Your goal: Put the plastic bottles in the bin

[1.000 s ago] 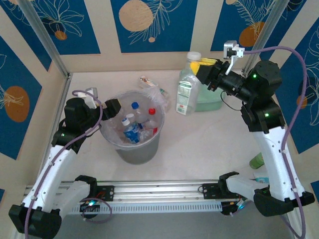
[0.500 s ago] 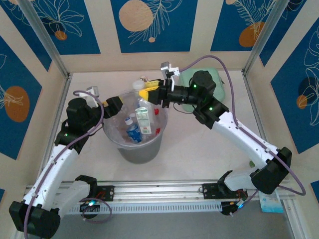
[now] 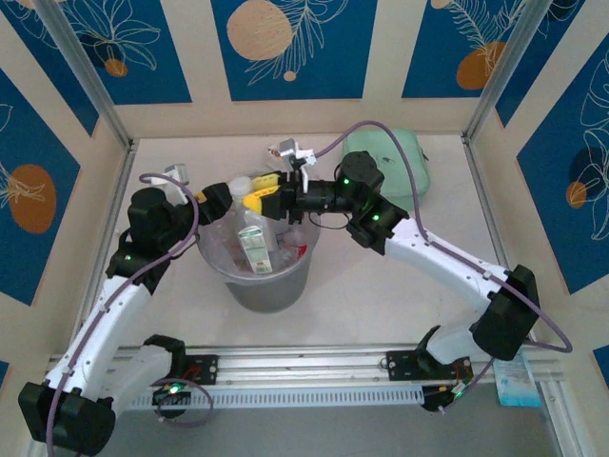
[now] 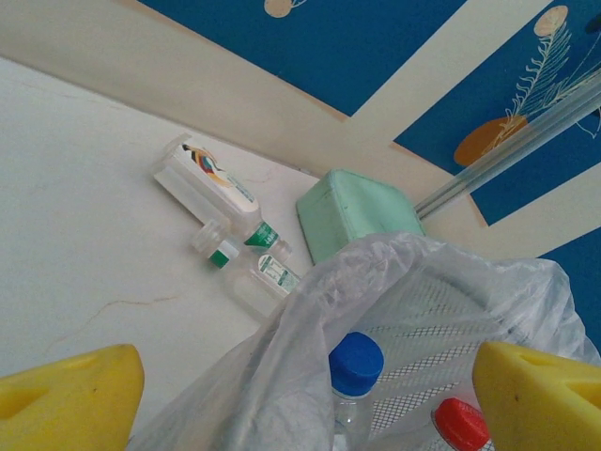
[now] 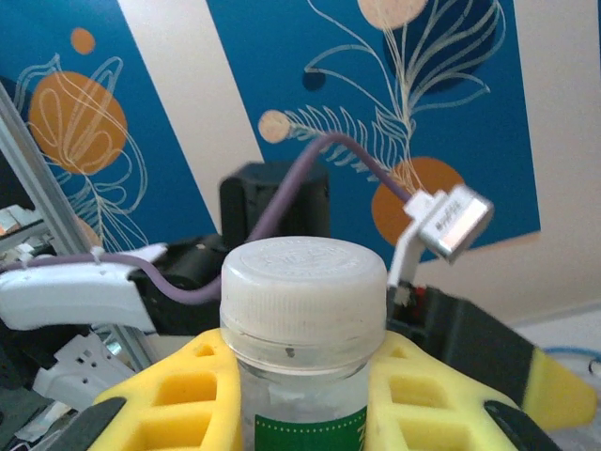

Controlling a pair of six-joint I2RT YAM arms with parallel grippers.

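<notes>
Two arms work over one round grey bin (image 3: 271, 286), lined with one crinkled clear bag (image 4: 423, 291). At the left, the left gripper (image 3: 217, 204) hangs at the bin's left rim. Its wrist camera shows its two blocky yellow foam fingers (image 4: 68, 396) standing wide apart with nothing between them.

Beyond them the smooth white desk (image 4: 84, 216) carries two small clear plastic bottles lying on their sides, just beside each other. The white-tan-label bottle (image 4: 208, 180) has its long axis running from upper left to lower right in that view. The stubbier green-label bottle (image 4: 252, 271) runs much the same way. To their right lies one boxy, soft-cornered mint-green case (image 4: 352, 211).

Inside the bag, against the bin's meshed wall, sit two more clear bottles with their caps toward the bin's mouth: a blue-capped bottle (image 4: 355, 365) and a red-capped bottle (image 4: 460, 423).

In the top view the right gripper (image 3: 259, 190) reaches in over the bin from the right. Its yellow fingers (image 5: 192, 390) are clamped on the neck of a fifth, larger bottle. This white-capped bottle (image 3: 251, 243) is clear plastic with a ribbed round cap and a green-and-white label. Its long axis is roughly upright, cap up and body hanging down into the bin's mouth.
</notes>
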